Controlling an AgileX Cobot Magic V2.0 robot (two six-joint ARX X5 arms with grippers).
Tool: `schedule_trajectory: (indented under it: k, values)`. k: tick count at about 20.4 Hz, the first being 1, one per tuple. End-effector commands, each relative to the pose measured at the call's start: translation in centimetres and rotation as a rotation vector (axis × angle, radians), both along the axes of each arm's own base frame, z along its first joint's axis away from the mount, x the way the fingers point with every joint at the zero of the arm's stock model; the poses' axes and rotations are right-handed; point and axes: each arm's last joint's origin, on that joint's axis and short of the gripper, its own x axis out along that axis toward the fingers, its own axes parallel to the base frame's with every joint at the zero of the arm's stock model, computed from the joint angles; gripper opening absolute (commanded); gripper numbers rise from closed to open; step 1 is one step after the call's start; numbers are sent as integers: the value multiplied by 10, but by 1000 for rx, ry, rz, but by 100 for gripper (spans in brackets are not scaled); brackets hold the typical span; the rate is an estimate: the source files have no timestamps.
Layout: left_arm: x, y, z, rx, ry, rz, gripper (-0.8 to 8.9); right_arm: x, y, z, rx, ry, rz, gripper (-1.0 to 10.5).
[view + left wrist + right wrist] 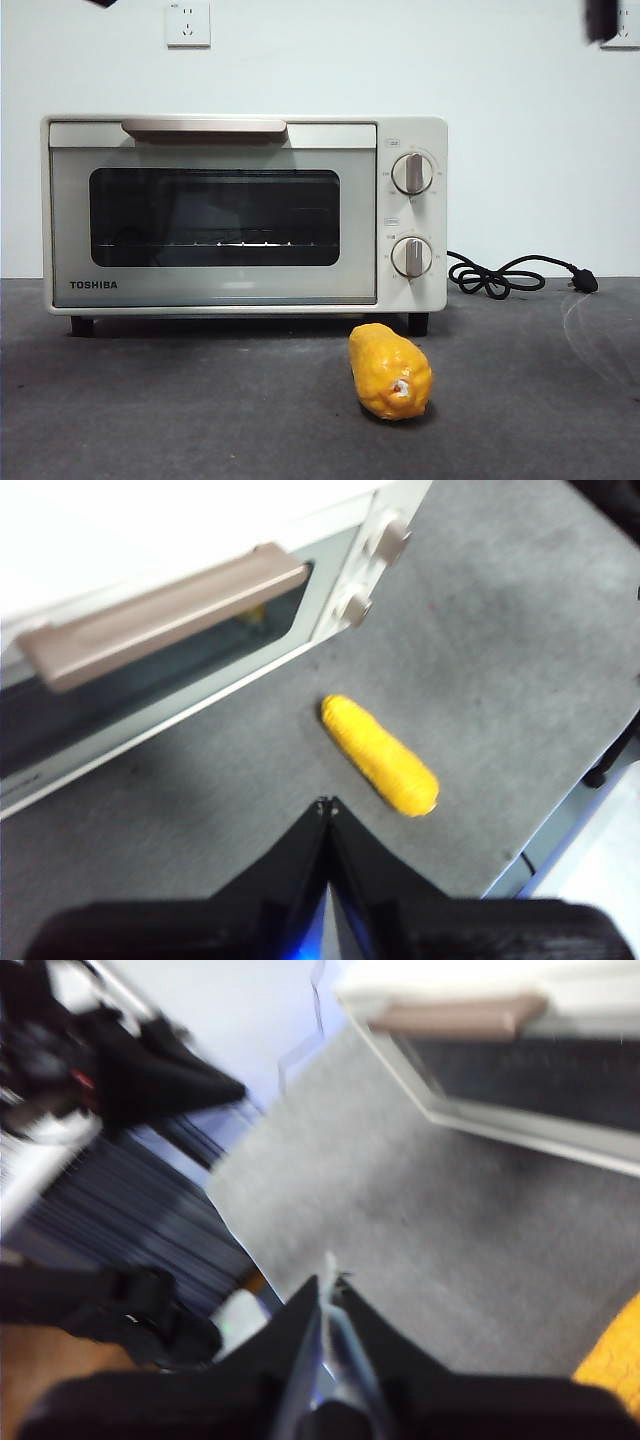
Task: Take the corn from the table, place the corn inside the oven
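White wall with two sockets stands behind the table [150,420], a dark grey matte surface that carries everything. On it sits the Toshiba toaster oven [240,215], its door closed under the beige handle [203,126], two knobs at its right side and the black cord [500,275] lying loose beyond that. The corn [390,372] lies on the table just in front of the oven, below the knobs, pale stub end toward the front camera, touching nothing else.

Nothing of the task looks done yet: the corn is ungrasped and the door has yet to be opened.

The left pincer [327,805] hangs above bare table near the corn, its jaws closed tip to tip and empty. The right pincer [328,1282] is also pressed together with nothing in it; its view catches only a yellow sliver of the corn at one corner.

Room is generous: open table lies all around the corn. The table's edge shows in both wrist views, not far from the corn. The door would likely swing down toward where the corn lies.
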Motion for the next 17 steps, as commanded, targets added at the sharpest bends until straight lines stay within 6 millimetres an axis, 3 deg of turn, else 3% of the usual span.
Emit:
schedule_trajectory:
  k: [1, 5, 12, 17]
  values:
    - [-1, 0, -1, 30, -5, 0, -6, 2, 14, -8, -63, -1, -5, 225]
    - [-1, 1, -2, 42, -4, -3, -6, 9, 39, -20, -255, 61, -96, 651]
    - [0, 0, -2, 44, -8, -3, -5, 25, 76, -8, -599, 26, -244, 659]
    - [0, 1, -2, 54, -7, 7, -6, 45, 98, -29, -730, 99, -238, 657]
